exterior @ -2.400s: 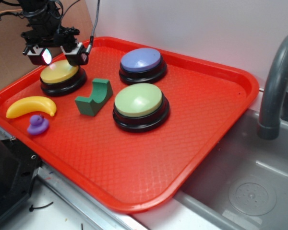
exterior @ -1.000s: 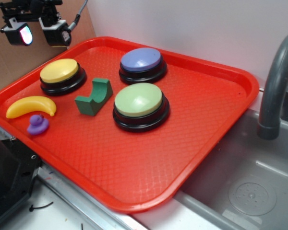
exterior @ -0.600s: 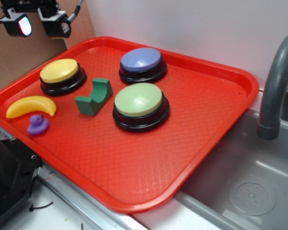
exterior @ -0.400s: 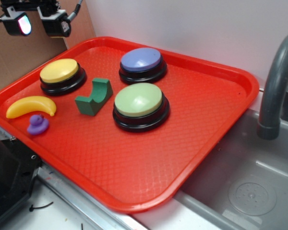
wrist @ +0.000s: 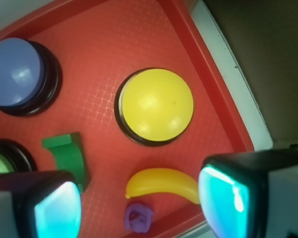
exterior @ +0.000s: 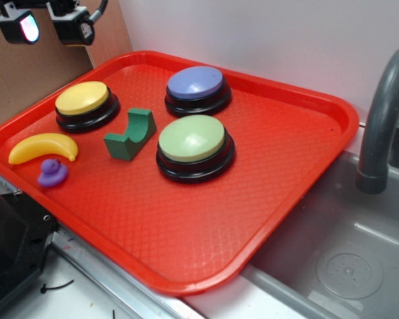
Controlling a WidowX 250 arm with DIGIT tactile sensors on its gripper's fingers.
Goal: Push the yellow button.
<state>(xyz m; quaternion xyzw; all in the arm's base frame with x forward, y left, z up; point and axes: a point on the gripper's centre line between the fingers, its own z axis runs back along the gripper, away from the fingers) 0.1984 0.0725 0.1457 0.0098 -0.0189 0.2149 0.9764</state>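
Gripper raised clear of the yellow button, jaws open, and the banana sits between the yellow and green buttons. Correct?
Not quite. The exterior view shows the green block between the yellow button and green button; the banana lies nearer the tray's front edge. The gripper is raised, open.

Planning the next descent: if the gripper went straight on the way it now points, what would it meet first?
Probably the yellow button: the wrist view looks down on it ahead of the open gripper, with the banana closer to the fingers. Depth is unclear, so the exact touch point is uncertain.
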